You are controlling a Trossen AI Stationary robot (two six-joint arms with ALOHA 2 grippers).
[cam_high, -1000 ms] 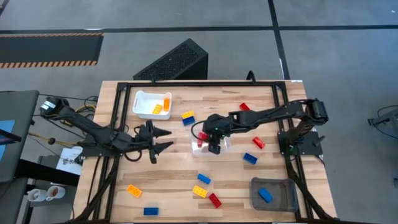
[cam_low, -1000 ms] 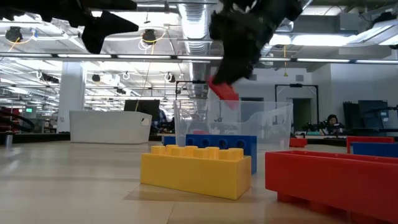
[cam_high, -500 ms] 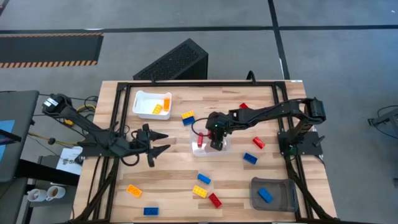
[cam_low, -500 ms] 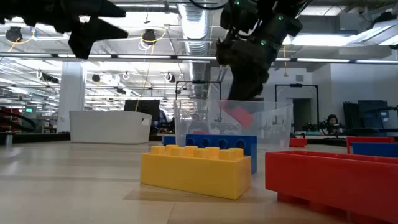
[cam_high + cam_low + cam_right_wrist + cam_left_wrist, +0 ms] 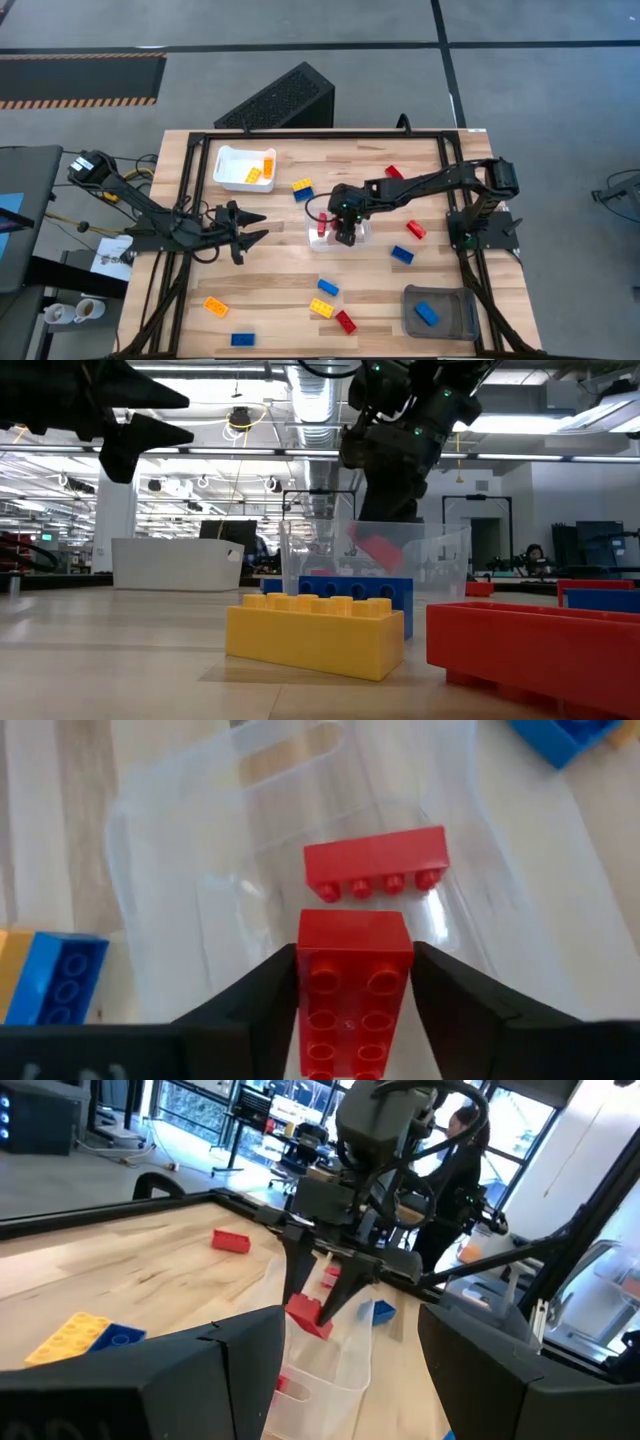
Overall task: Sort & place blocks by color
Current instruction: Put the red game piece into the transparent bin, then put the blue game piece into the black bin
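Note:
My right gripper (image 5: 343, 233) hangs over the clear container (image 5: 336, 238) in the middle of the table, shut on a red block (image 5: 352, 985). In the low view that red block (image 5: 378, 548) sits below the container's rim. A second red block (image 5: 376, 865) lies on the container's floor. My left gripper (image 5: 262, 226) is open and touches nothing, hovering above bare wood left of the container. Other red, blue and yellow blocks lie flat around the table, such as a yellow-and-blue pair (image 5: 302, 188) and a blue one (image 5: 402, 254). My right gripper pinches the red block between its two fingers, one on each long side (image 5: 305, 982). It comes from above, pointing down, and the block runs along the fingers. The block is lifted clear and tilted (image 5: 308, 1315), its lower end inside the clear container's walls.
A white tray (image 5: 228, 170) with yellow blocks stands near the far left corner. A grey bin (image 5: 452, 300) holding a blue block sits at the near right corner. Loose blocks lie along the near edge (image 5: 321, 308) and right of the container (image 5: 415, 230). A black box (image 5: 285, 98) lies beyond the far edge.
My right gripper has come down, carrying the red block from above the clear container's rim to inside its walls, still shut on it. My left gripper has drawn back a little toward the table's left edge, still open.

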